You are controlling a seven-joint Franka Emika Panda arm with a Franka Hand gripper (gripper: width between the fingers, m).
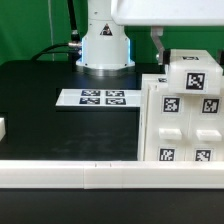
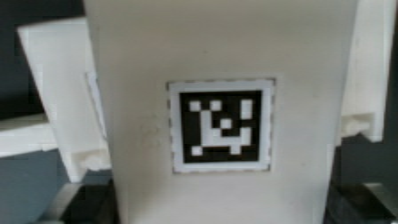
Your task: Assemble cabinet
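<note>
The cabinet [image 1: 180, 130] is a large white box with square tags and stands at the exterior view's right. A white tagged panel [image 1: 195, 72] lies flat on top of it. My gripper [image 1: 182, 48] comes down from above over that panel, with one dark finger [image 1: 158, 45] showing at its side. In the wrist view the panel [image 2: 214, 120] with its tag fills the frame. It sits between my two dark fingers [image 2: 80, 198], which press against its sides. My gripper [image 2: 217, 205] is shut on this panel.
The marker board [image 1: 100, 98] lies flat mid-table in front of the robot base [image 1: 105, 45]. A small white piece [image 1: 3, 128] sits at the exterior view's left edge. A long white rail [image 1: 90, 175] runs along the front.
</note>
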